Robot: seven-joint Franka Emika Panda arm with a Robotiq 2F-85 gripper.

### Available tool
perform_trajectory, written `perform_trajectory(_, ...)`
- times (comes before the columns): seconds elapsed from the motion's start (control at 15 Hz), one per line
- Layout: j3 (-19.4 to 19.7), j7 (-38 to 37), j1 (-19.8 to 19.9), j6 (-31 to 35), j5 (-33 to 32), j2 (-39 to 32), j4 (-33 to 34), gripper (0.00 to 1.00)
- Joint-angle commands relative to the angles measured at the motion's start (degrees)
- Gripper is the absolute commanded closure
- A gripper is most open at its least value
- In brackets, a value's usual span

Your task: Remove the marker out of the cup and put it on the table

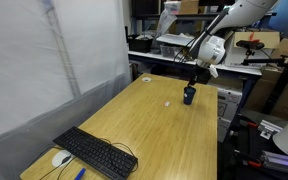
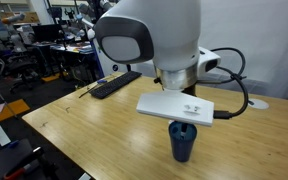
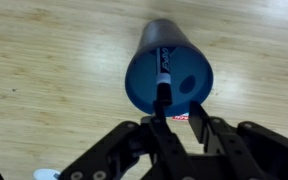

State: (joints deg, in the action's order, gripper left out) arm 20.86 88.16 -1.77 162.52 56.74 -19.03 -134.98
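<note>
Over the blue cup (image 3: 170, 42) on the wooden table (image 3: 44, 70), the gripper (image 3: 180, 118) hovers.
Its jaws flank the black marker (image 3: 163, 66) tip; I cannot tell whether they clamp it.

Arm (image 2: 149, 40) hangs directly over blue cup (image 2: 183, 143) on wooden table (image 2: 74, 125).

Cup (image 3: 169, 70): 1 is counted.
Marker (image 3: 163, 72): 2 are counted.
Kbd (image 1: 94, 152): 1 is counted.
Mouse (image 1: 61, 158): 1 is counted.
Table (image 1: 164, 135): 1 is counted.
Gripper (image 3: 180, 120): 1 is counted; 2 fingers (image 3: 201, 130) are seen on it.
</note>
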Motion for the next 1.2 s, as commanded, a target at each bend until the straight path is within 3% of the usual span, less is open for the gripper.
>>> perform_trajectory(0.0, -0.51, 1.82, 0.34, 0.95, 1.17, 0.72, -1.0, 0.63)
perform_trajectory(0.4, -1.02, 1.9, 0.89, 0.39, 1.8, -2.07, 0.27, 0.64)
perform_trajectory(0.87, -3.09, 3.88, 3.01, -0.43, 5.29, -6.11, 5.03, 0.55)
perform_trajectory(1.07, -3.49, 4.31, 3.71, -0.68, 6.99, -7.56, 6.92, 0.41)
perform_trajectory(1.13, -3.6, 4.25, 3.87, -0.69, 7.38, -8.03, 7.25, 0.44)
